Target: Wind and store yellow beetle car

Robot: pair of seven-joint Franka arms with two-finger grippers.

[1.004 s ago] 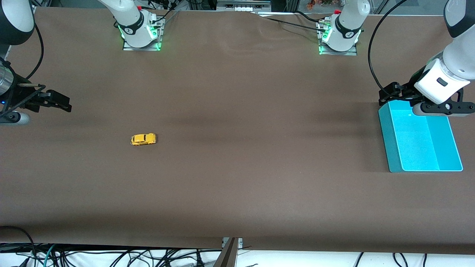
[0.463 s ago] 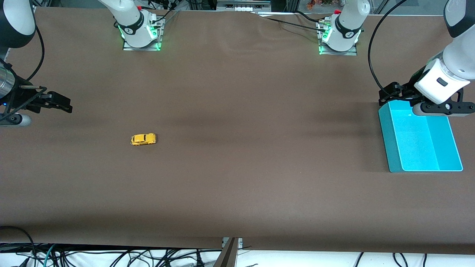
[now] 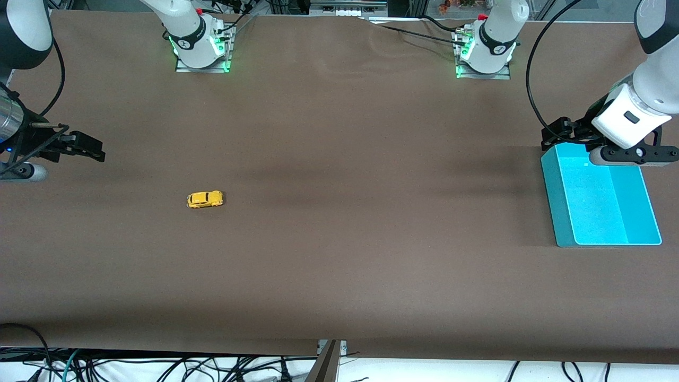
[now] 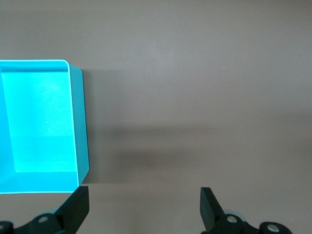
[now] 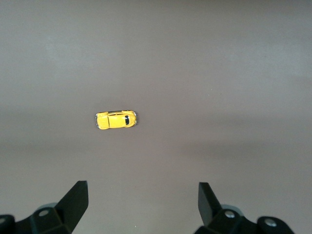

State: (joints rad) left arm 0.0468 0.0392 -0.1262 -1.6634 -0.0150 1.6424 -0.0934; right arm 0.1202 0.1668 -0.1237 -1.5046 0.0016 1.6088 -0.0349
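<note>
The yellow beetle car (image 3: 205, 199) stands on its wheels on the brown table, toward the right arm's end. It also shows in the right wrist view (image 5: 116, 120), ahead of the fingers and apart from them. My right gripper (image 3: 94, 151) is open and empty, up over the table's edge at the right arm's end; the right wrist view shows its gap (image 5: 142, 201). My left gripper (image 3: 553, 138) is open and empty (image 4: 144, 205), over the corner of the bright blue bin (image 3: 551, 204). The bin is empty (image 4: 80, 126).
The two arm bases (image 3: 200, 48) (image 3: 484, 55) stand along the table's edge farthest from the front camera. Cables hang below the table's near edge (image 3: 212, 366). Bare brown table lies between the car and the bin.
My right gripper has crept slightly downward. The car, the bin and the left arm have not moved.
</note>
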